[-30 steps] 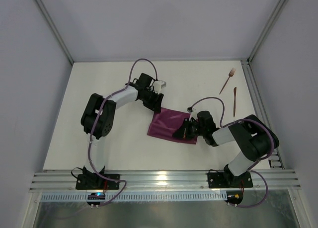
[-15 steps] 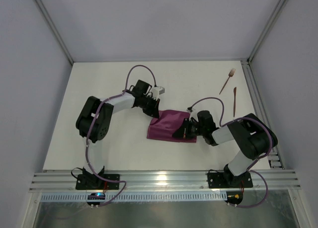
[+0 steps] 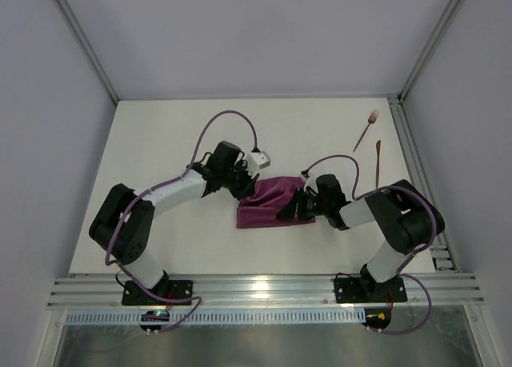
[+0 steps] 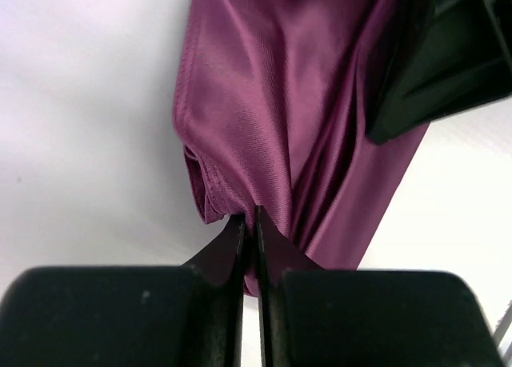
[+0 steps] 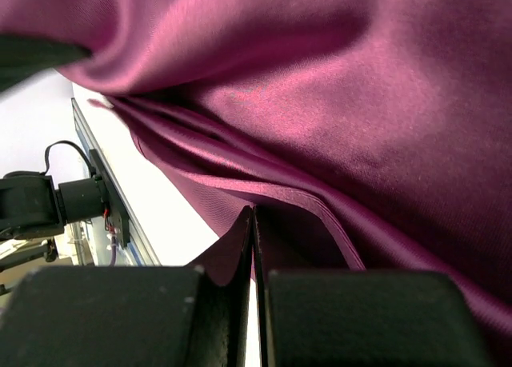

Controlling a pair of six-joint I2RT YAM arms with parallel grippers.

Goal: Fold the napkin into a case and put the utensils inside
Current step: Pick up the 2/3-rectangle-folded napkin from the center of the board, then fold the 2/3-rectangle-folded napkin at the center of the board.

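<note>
While the left gripper (image 3: pixel 250 189) and right gripper (image 3: pixel 290 209) each clamp shut on an edge, the plum-purple napkin (image 3: pixel 268 201) lies bunched between them, glossy and creased, on the white table (image 3: pixel 160 143).

Top camera looks down from high at the near edge, whole counter (image 3: pixel 160 135) in shot. Wrist cameras stare out past the left pincer (image 4: pixel 250 223) and right pincer (image 5: pixel 253 219), very close. Ahead of both, the napkin (image 4: pixel 264 103), shared by all.
</note>
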